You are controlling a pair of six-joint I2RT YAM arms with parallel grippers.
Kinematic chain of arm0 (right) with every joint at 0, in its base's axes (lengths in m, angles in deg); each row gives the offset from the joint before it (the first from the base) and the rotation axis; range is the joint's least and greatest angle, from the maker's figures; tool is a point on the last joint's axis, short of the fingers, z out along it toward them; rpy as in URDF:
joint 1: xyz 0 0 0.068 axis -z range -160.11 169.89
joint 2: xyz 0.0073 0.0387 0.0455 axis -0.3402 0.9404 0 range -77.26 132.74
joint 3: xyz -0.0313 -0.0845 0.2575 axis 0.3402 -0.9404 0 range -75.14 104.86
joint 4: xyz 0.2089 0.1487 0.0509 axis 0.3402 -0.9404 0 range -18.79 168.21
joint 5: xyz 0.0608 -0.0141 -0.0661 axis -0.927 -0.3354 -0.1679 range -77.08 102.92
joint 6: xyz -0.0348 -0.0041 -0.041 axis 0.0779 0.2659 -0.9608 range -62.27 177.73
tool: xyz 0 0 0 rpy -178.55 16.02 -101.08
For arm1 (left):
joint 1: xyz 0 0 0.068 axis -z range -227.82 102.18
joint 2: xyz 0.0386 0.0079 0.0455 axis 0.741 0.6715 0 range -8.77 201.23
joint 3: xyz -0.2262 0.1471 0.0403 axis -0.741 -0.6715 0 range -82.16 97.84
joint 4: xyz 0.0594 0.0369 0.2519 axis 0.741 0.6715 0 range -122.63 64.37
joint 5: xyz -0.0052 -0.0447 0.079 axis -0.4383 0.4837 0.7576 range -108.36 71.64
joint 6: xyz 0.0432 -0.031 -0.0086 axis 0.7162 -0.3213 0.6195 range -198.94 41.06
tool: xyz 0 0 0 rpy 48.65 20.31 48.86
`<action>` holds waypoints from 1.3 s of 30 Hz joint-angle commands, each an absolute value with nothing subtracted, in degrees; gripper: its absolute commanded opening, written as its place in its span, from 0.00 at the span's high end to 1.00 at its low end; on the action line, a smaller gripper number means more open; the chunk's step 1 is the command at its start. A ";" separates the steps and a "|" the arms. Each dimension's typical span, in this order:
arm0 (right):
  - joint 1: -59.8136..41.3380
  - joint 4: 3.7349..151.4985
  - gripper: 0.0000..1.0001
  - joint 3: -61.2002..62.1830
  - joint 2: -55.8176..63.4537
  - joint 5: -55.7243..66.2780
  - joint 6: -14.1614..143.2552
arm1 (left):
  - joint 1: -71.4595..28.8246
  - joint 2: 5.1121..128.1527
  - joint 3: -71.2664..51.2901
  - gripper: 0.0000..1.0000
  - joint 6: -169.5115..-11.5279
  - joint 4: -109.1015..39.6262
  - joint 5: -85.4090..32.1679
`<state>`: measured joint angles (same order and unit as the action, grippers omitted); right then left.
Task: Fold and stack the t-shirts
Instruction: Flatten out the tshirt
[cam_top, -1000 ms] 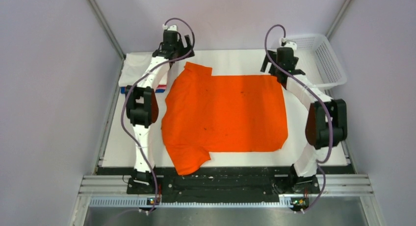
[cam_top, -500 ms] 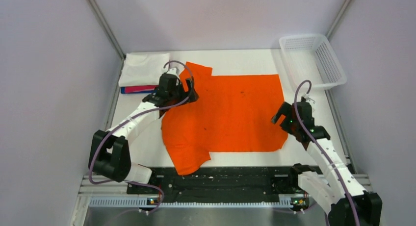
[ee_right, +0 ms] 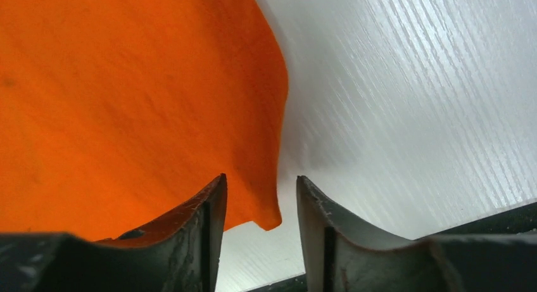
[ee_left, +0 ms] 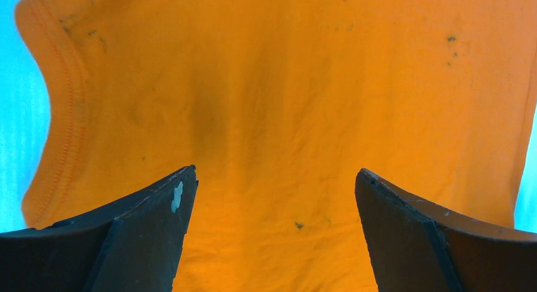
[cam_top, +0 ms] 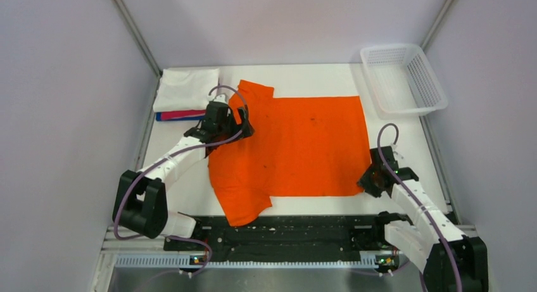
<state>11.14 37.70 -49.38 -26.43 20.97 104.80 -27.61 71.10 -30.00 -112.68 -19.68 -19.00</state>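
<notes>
A bright orange t-shirt [cam_top: 291, 146] lies spread flat on the white table, collar toward the left. My left gripper [cam_top: 242, 124] hovers open over its upper left part, near the collar; in the left wrist view orange cloth [ee_left: 278, 102] fills the space between the wide fingers [ee_left: 275, 175]. My right gripper [cam_top: 366, 180] is at the shirt's near right corner. Its jaws [ee_right: 261, 181] stand narrowly apart with the corner tip [ee_right: 269, 219] between them, not pinched. Folded t-shirts sit stacked at the far left: white [cam_top: 187, 88] on top, pink-red and blue edges [cam_top: 179, 115] below.
A white mesh basket [cam_top: 389, 49] stands at the far right corner. A black rail [cam_top: 285, 232] with both arm bases runs along the near edge. Bare white table [cam_top: 180, 184] shows left of the shirt.
Both arms swung from the far edge toward the near side. The left stopped at the collar area, and the right dropped to the near right corner and its jaws narrowed around the corner tip.
</notes>
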 commanded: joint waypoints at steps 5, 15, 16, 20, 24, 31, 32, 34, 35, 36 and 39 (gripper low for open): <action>11.44 35.19 1.00 -42.73 -19.44 25.01 103.88 | -27.49 71.78 -24.27 0.01 -111.98 -22.07 -13.50; 6.64 21.17 0.99 -27.46 -2.52 31.33 101.86 | -28.14 74.61 -24.13 0.01 -110.72 -22.05 -13.67; 6.01 18.88 0.95 -26.23 -0.49 32.53 102.21 | -28.35 74.63 -24.19 0.01 -110.60 -21.96 -13.43; 5.55 13.11 0.88 -24.93 4.98 36.34 103.39 | -29.07 74.63 -24.58 0.01 -110.44 -21.79 -12.75; 4.86 10.42 0.80 -24.09 11.39 39.66 103.80 | -29.44 74.97 -24.51 0.01 -110.36 -21.63 -12.95; 4.00 14.06 0.07 -19.88 4.21 42.99 103.99 | -29.73 74.96 -24.39 0.01 -110.61 -20.77 -12.90; 4.06 15.76 0.04 -19.86 1.84 42.31 103.58 | -29.71 75.10 -24.41 0.01 -110.85 -20.76 -13.21; 4.05 20.66 0.01 -21.19 -3.24 39.89 101.63 | -29.71 75.53 -24.33 0.01 -111.36 -20.77 -14.22; 4.07 23.78 0.01 -22.21 -5.26 37.59 99.94 | -29.71 75.83 -24.33 0.01 -111.78 -20.66 -14.65; 4.06 27.03 0.01 -23.28 -7.17 34.66 97.72 | -29.73 76.27 -24.33 0.01 -112.18 -20.54 -14.86; 4.21 36.97 0.01 -26.94 -9.96 26.25 92.82 | -29.71 77.87 -24.33 0.01 -113.45 -19.55 -14.92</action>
<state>4.56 23.17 -23.75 -6.68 35.97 99.66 -29.45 76.00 -25.97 -111.85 -20.03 -14.11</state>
